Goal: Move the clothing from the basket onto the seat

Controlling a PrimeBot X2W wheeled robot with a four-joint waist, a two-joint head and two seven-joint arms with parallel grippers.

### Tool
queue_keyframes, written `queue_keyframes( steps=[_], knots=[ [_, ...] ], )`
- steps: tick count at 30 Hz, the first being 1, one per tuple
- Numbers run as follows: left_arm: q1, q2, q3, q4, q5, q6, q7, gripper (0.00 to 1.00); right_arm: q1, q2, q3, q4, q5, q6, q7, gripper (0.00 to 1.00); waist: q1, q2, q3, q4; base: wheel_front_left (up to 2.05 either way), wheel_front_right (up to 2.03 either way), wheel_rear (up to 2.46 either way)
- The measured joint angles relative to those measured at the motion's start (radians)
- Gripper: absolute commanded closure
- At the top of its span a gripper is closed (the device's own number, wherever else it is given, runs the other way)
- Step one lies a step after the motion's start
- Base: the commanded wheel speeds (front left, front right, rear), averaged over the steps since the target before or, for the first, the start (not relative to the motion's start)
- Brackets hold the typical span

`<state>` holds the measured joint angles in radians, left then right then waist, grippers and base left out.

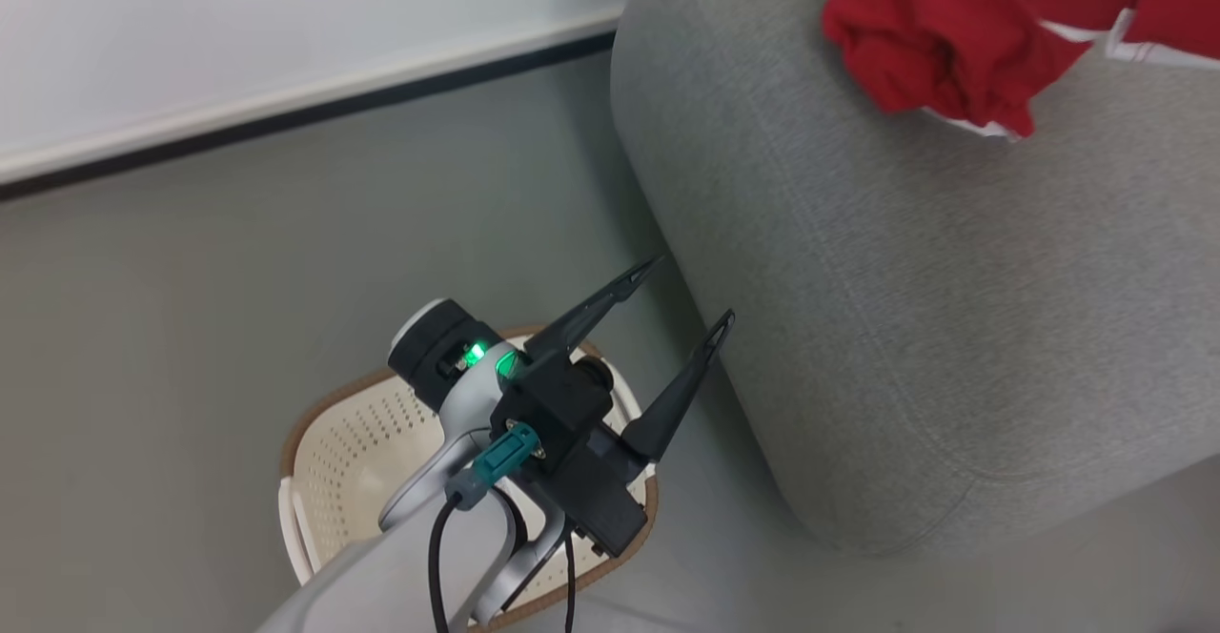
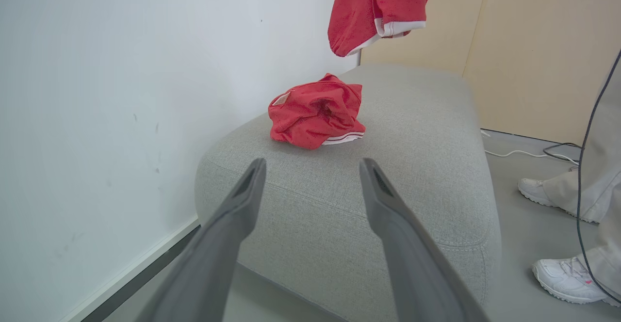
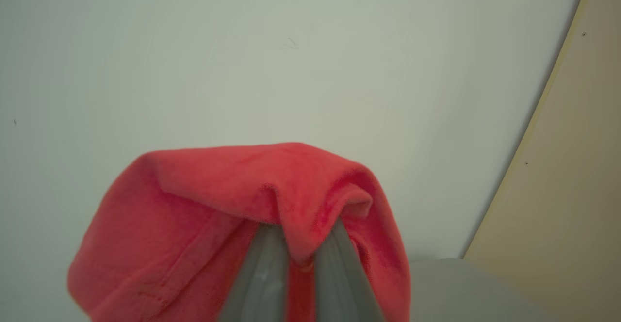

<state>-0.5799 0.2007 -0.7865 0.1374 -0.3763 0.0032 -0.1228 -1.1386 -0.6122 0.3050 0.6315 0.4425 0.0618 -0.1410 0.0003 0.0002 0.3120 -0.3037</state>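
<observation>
Clothing (image 2: pixel 315 118), two garments, one on seat (image 2: pixel 412 133), one pinched in right hand (image 3: pixel 302 234), left hand (image 1: pixel 693 288) spread, one basket (image 1: pixel 353 442)

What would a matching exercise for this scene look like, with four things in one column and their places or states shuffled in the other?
1. left tool
2. right tool
3. basket
4. crumpled garment

A. lies on the seat
B. shut on the hanging garment
C. stands on the floor beside the seat
D. open, holding nothing

Pairs: 1-D, 2-B, 3-C, 4-A.
</observation>
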Motion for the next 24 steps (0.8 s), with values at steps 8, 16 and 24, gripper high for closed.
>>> queue_keyframes(
  steps=[8, 16, 24],
  knots=[
    [-0.057, 0.020, 0.005, -0.060, 0.022, 0.007, 0.043, 0.00, -0.008, -0.004, -0.030, 0.105, 0.017, -0.030, -0.001, 1.00, 0.0000, 0.0000, 0.107, 0.039, 0.00, 0.00, 0.00],
    [-0.101, 0.038, 0.006, -0.085, 0.042, 0.007, 0.070, 0.00, -0.012, 0.103, -0.017, 0.200, 0.034, -0.054, -0.015, 1.00, 0.0000, 0.0001, 0.213, 0.057, 0.00, 0.00, 0.00],
    [-0.111, 0.052, 0.010, -0.063, 0.057, 0.005, 0.077, 0.00, -0.019, 0.167, 0.037, 0.287, 0.019, -0.034, -0.051, 1.00, -0.0001, 0.0001, 0.265, 0.054, 0.00, 0.00, 0.00]
  ],
)
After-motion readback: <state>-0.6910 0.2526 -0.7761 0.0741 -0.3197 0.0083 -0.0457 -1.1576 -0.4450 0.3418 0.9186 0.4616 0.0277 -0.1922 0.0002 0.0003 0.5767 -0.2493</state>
